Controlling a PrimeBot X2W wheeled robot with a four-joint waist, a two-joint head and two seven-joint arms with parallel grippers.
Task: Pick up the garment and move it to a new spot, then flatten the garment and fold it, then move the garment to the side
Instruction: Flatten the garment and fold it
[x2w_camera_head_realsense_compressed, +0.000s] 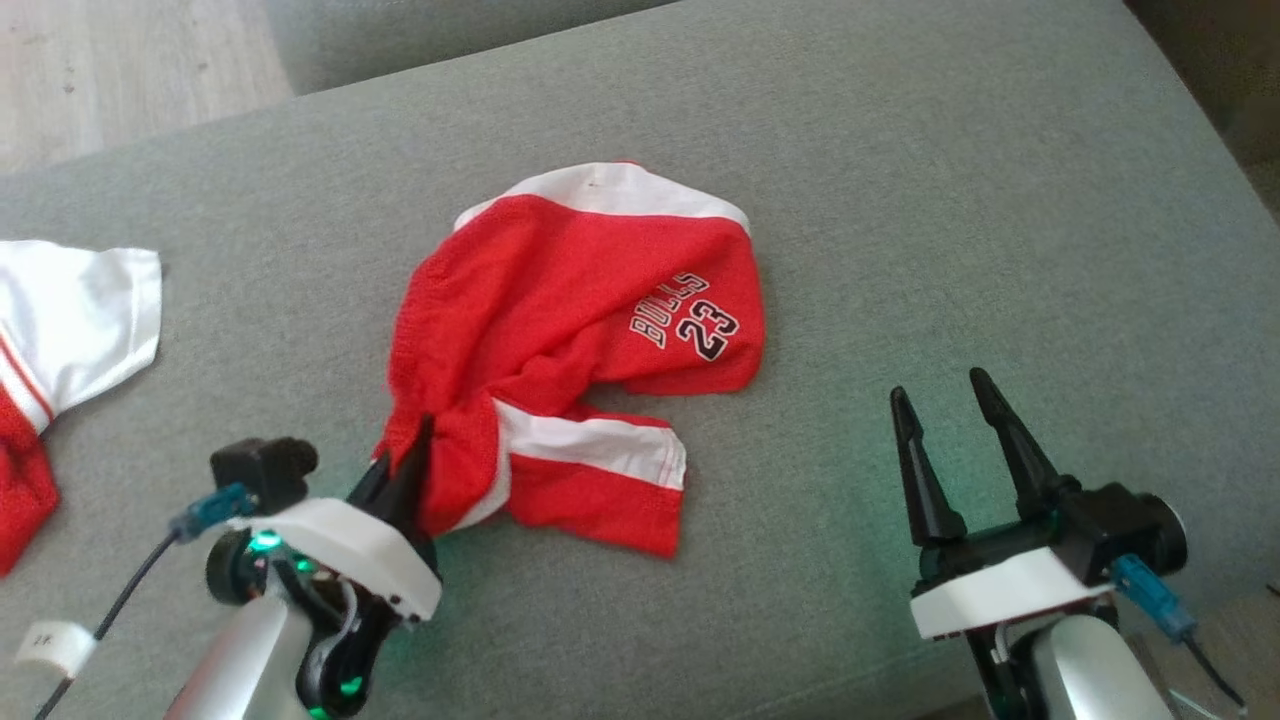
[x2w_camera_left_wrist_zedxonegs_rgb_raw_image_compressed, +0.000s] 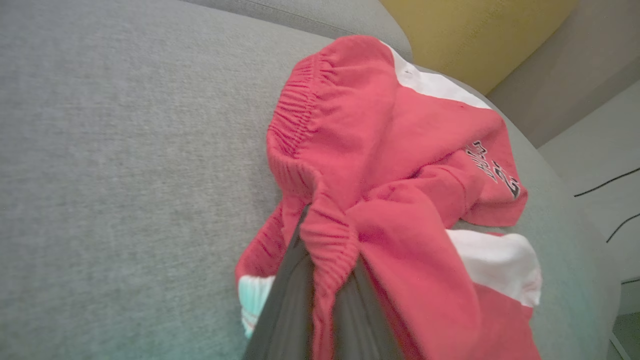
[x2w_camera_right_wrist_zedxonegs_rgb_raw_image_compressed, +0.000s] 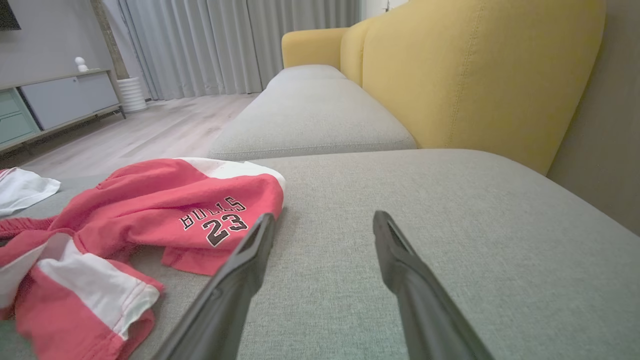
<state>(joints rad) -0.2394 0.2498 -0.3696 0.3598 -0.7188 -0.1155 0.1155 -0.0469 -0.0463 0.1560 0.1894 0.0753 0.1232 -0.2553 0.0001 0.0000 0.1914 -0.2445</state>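
The garment (x2w_camera_head_realsense_compressed: 570, 330) is a pair of red shorts with white bands and the print "BULLS 23" in black and white. It lies crumpled in the middle of the head view, on the grey sofa cushion (x2w_camera_head_realsense_compressed: 950, 200). The elastic waist is bunched at the lower left of the heap, and one leg with a white band spreads toward the lower middle of the frame.

The left pincer (x2w_camera_head_realsense_compressed: 405, 470) is at the lower left of the head view. Its two dark fingers are pressed together on the gathered waistband. In the left wrist view the red elastic fold (x2w_camera_left_wrist_zedxonegs_rgb_raw_image_compressed: 327, 240) sits squeezed between the fingers, low in the middle of the frame.

The right pincer (x2w_camera_head_realsense_compressed: 938, 385) is at the lower right of the head view, well apart from the shorts, with its fingers spread wide and nothing between them. In the right wrist view they point over bare cushion, and the shorts lie to the left of them.

A second piece of clothing (x2w_camera_head_realsense_compressed: 70, 320), white with red, lies at the left edge of the head view. A yellow backrest (x2w_camera_right_wrist_zedxonegs_rgb_raw_image_compressed: 475, 75) rises in the upper right of the right wrist view, with grey curtains (x2w_camera_right_wrist_zedxonegs_rgb_raw_image_compressed: 225, 45) and pale wooden floor (x2w_camera_right_wrist_zedxonegs_rgb_raw_image_compressed: 150, 125) at the upper left.
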